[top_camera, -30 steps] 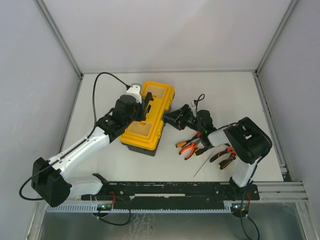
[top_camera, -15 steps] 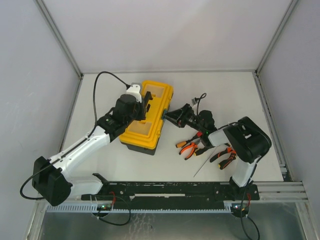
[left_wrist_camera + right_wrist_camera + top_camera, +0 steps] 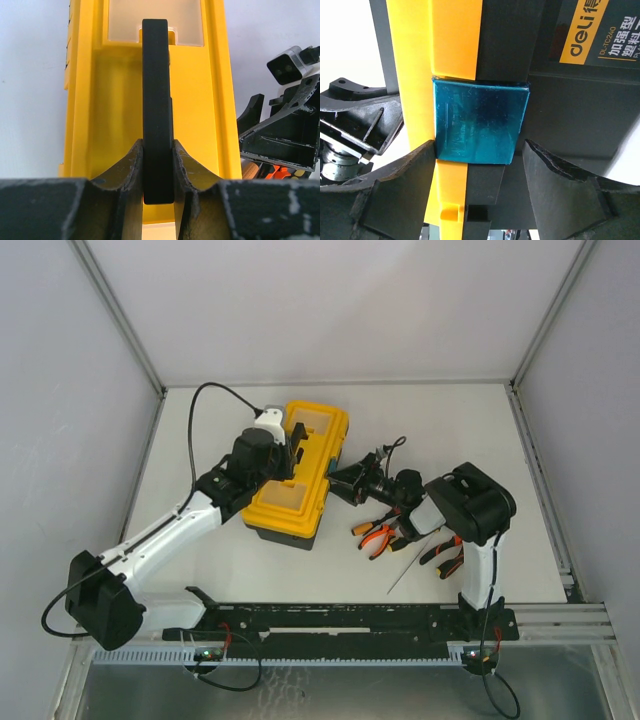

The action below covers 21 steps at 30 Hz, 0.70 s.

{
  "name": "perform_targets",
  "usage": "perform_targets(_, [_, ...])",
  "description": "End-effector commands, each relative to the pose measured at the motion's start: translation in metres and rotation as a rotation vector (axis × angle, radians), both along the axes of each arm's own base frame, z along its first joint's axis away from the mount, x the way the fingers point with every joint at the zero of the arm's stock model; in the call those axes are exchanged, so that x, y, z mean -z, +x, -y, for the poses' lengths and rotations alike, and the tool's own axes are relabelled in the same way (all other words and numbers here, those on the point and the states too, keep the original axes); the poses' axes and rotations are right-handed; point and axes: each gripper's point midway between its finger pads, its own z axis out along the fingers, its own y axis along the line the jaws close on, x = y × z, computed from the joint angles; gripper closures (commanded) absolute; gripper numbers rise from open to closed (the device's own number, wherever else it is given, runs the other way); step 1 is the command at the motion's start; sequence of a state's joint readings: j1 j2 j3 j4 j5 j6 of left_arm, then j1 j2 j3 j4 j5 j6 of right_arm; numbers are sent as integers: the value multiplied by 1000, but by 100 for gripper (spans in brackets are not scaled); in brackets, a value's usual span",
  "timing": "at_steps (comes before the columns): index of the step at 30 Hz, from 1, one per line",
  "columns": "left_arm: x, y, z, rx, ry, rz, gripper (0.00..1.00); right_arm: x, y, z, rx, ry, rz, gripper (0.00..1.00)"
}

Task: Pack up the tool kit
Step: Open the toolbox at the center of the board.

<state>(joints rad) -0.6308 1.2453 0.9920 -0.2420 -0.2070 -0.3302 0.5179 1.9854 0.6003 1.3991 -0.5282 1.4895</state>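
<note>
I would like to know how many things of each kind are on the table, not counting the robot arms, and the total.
Toolbox: 1
Pliers: 2
Thin metal-shafted tool, perhaps a screwdriver: 1
Other tool with an orange-and-black handle: 1
Total: at least 5

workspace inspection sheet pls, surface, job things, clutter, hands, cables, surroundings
surface: white table, no spills or marks seen
job's things: toolbox with yellow lid shut, lying skewed; orange pliers, a second pair, another tool with an orange-and-black handle and a thin screwdriver shaft out on the table to its right
clutter: nothing seen
hands: left hand shut on the black handle; right hand open, fingers flanking the teal latch
cables: black cable arcs from the left arm above the table
surroundings: white walls, metal frame posts, black rail at the near edge
</note>
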Motion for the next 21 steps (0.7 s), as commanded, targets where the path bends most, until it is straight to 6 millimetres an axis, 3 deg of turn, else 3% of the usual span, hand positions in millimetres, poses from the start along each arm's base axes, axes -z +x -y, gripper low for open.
perform_targets(1, [33, -33, 34, 196, -14, -166, 100, -30, 1, -8, -46, 80, 90, 31])
perform_targets(15, [33, -41, 41, 279, -11, -171, 100, -52, 12, -6, -68, 105, 164, 41])
perform_targets(18, [34, -43, 42, 289, -12, -175, 100, -53, 14, -4, -62, 108, 163, 50])
perform_targets(21, [36, -43, 44, 297, -14, -179, 100, -59, 15, 0, -59, 112, 181, 51])
